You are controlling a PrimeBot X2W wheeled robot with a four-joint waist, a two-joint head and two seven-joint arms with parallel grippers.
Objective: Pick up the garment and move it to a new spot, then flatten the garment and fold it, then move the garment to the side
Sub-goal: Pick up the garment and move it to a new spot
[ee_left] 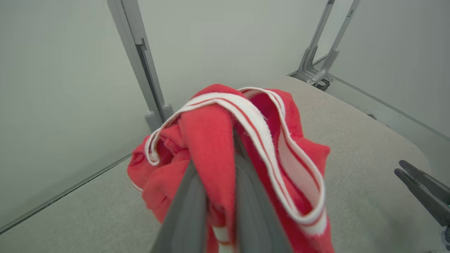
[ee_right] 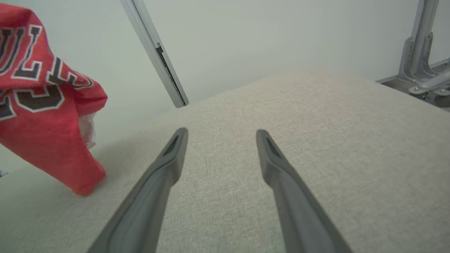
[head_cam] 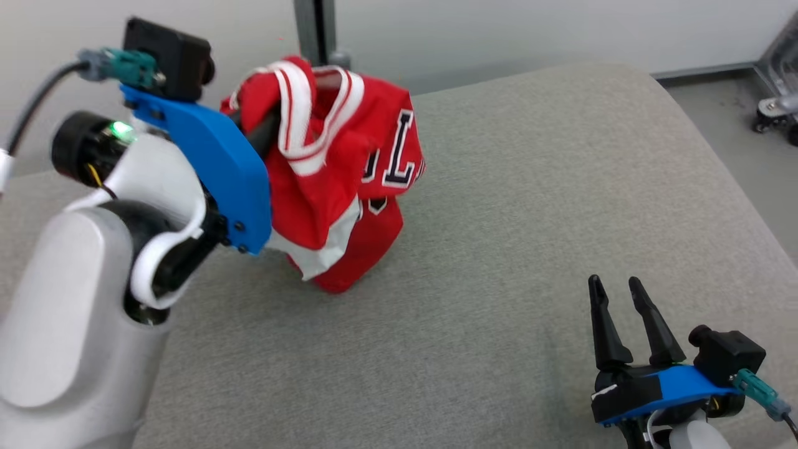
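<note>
Red garment (head_cam: 349, 174): a jersey with black letters edged in white, bunched up and hanging at the far left of the surface. Its lowest fold hangs clear of the surface and the rest is held above it. A patch of white inner cloth shows on its near side.
Trim (ee_left: 260, 133): a white band with thin red stripes loops over the top of the bunch. In the left wrist view it drapes down to the right of the right-hand finger.
Left gripper (ee_left: 214, 151): raised at the left, its fingers pointing into the top of the bunch. The jaws are nearly closed and pinch a fold of red cloth between them. The fingertips are buried in the fabric.
Left arm (head_cam: 75, 299): a pale forearm with a blue wrist plate stands at the near left, with a green light lit on the wrist.
Right gripper (head_cam: 615, 293): at the near right, low over the surface, with its fingers pointing to the far side. The jaws are spread wide and grip nothing, and the weave shows between them. It is well apart from the garment.
Surface (head_cam: 530, 206): grey woven cloth with a rounded far right corner.
Post (head_cam: 315, 28): a grey upright just behind the garment at the far edge.
Wheeled frame (head_cam: 776, 103): metal, on castors, on the floor beyond the far right corner.
Wall (ee_right: 281, 35): pale and plain along the far side.
</note>
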